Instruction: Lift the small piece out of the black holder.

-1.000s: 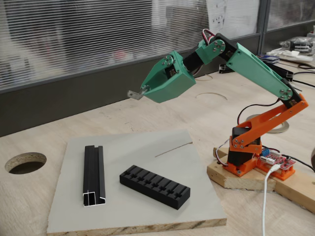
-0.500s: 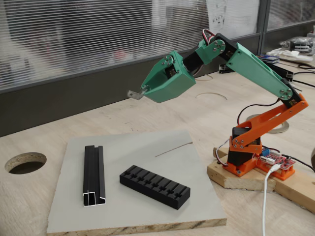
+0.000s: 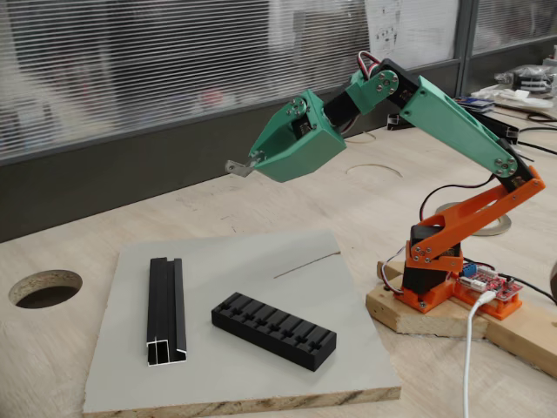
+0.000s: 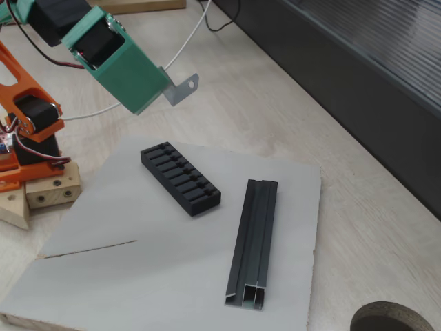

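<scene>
One small piece (image 3: pixel 238 166) is all we find at the tip of the gripper (image 3: pixel 254 162): a thin silver-grey strip with a bend, pinched at one end by the green fingers and sticking out sideways, high in the air. In the other fixed view the small piece (image 4: pixel 182 89) shows a tiny hole near its free end and juts out from the gripper (image 4: pixel 165 93), which is clamped on it. We see it well clear of the black holder (image 3: pixel 274 330), which lies flat on the grey board (image 3: pixel 252 261) with its row of slots facing up. Beside the holder, apart from it, lies a long black channel rail (image 3: pixel 165 310) with silvery ends. A thin dark line (image 3: pixel 306 265) marks the board farther back. The board rests on a wooden table (image 3: pixel 70 252), and the arm's orange base (image 3: pixel 435 270) stands on a wooden block beside the board.
</scene>
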`<move>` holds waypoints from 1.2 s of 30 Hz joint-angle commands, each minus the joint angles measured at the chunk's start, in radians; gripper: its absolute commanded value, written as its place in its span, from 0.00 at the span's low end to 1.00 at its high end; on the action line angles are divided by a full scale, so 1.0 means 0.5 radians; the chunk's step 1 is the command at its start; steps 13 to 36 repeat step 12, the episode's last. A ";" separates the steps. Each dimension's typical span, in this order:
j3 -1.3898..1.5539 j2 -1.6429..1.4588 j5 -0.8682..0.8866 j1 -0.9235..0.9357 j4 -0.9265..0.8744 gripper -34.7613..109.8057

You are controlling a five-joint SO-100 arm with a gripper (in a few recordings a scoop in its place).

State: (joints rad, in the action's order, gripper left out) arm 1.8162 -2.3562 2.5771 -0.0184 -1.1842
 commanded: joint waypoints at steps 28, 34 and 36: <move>-0.040 -0.163 0.015 -0.021 -0.018 0.26; -0.040 -0.163 0.015 -0.021 -0.018 0.26; -0.040 -0.163 0.015 -0.021 -0.018 0.26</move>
